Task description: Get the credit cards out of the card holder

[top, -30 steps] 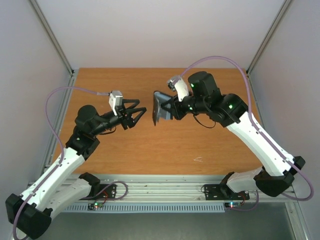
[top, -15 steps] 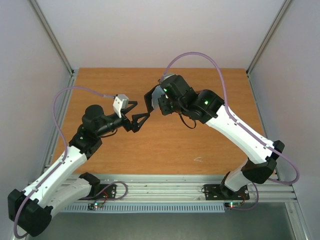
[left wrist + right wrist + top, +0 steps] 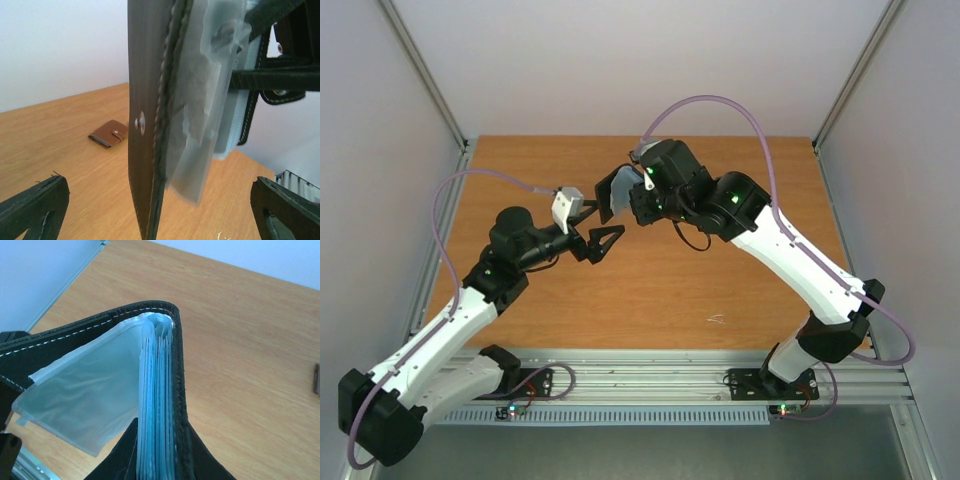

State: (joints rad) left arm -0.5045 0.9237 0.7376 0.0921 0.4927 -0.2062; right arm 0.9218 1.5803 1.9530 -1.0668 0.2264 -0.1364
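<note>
L gripper fingers wide, empty | R gripper clamps card holder midair | wood table, white walls

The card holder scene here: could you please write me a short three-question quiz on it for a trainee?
1. True or false: the left gripper is shut on the card holder.
2. Pick one. In the left wrist view, what lies on the table behind the card holder? A: a brown wallet. B: a red card. C: a pen.
3. In a few words: which gripper holds the card holder up off the table?

Key: 1 false, its jaws stand wide open around nothing. 2 A. 3 the right gripper.
</note>
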